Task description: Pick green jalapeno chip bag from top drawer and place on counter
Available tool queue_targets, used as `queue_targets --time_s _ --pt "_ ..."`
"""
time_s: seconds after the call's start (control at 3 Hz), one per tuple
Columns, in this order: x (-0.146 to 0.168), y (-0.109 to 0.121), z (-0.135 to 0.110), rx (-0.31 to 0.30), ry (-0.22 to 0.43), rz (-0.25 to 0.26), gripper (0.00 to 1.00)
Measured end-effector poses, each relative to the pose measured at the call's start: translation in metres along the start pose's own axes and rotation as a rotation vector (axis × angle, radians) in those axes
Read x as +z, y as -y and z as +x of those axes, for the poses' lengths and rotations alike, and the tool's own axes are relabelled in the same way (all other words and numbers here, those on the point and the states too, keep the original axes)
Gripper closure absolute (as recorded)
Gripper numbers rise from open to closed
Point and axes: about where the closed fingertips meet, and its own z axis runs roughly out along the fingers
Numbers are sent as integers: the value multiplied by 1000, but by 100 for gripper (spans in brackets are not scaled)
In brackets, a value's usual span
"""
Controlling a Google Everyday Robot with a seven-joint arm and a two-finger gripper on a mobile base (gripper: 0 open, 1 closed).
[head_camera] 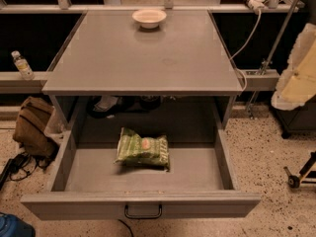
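Observation:
The green jalapeno chip bag (142,148) lies flat in the middle of the open top drawer (74,174), its logo patch facing up. The drawer is pulled fully out, with its dark pull handle (142,212) at the centre of the front panel. The grey counter (143,58) spans above the drawer's rear. My gripper (298,70) is the white and cream shape at the right edge, raised beside the counter, well to the right of the bag and touching nothing.
A white bowl (149,18) stands at the counter's far edge. A water bottle (22,65) sits on a ledge at left, and a brown bag (32,125) lies on the floor. A cable (245,38) and a wheeled stand (298,174) are at right.

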Motion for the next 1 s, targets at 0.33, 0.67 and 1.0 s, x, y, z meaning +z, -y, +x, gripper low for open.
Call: queue_targets --time_s 0.33,0.67,1.0 --pt "0 0 0 0 0 0 0" --pt "19 -6 -14 -4 64 -1 0" --pt "92 -39 -60 -55 218 -93 0"
